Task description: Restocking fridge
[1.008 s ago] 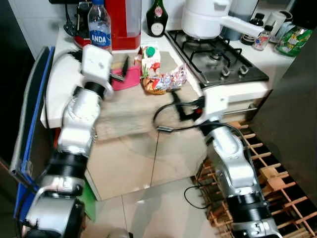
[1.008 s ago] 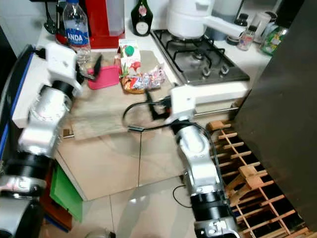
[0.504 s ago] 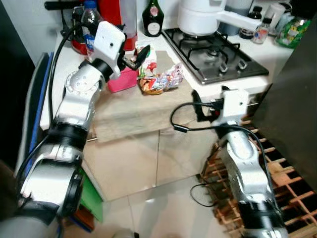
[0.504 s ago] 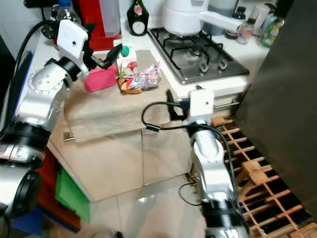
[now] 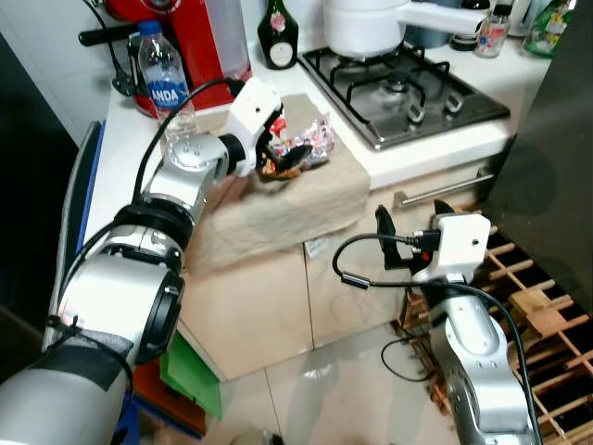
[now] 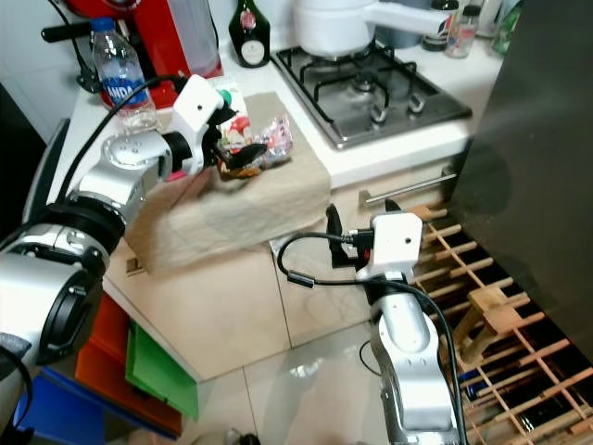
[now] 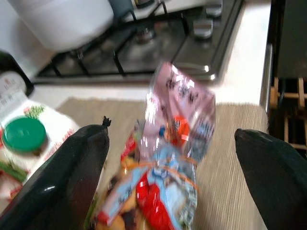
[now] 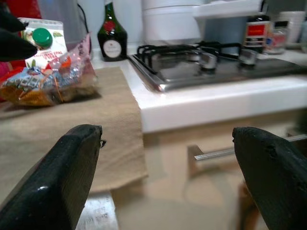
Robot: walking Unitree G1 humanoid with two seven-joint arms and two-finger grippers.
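Note:
A shiny snack bag (image 5: 310,148) lies on a beige cloth mat (image 5: 278,204) on the counter, left of the stove. My left gripper (image 5: 283,153) is open at the bag's near end. In the left wrist view the two fingers (image 7: 72,167) stand wide apart with the bag (image 7: 175,158) between them, not pinched. A juice carton with a green cap (image 7: 24,134) stands just behind the bag. My right gripper (image 5: 408,222) is open and holds nothing. It hangs in front of the cabinet, below the counter edge, with the mat and bag (image 8: 48,81) ahead of it.
A water bottle (image 5: 167,79), a red appliance (image 5: 208,37) and a dark bottle (image 5: 278,23) stand at the back of the counter. A white pot (image 5: 371,23) sits on the gas stove (image 5: 412,88). A dark fridge panel (image 5: 556,139) and a wooden rack (image 5: 528,297) are at right.
The camera has shifted. My left gripper has moved from the pink box across to the snack bag. My right gripper has dropped lower in front of the cabinet.

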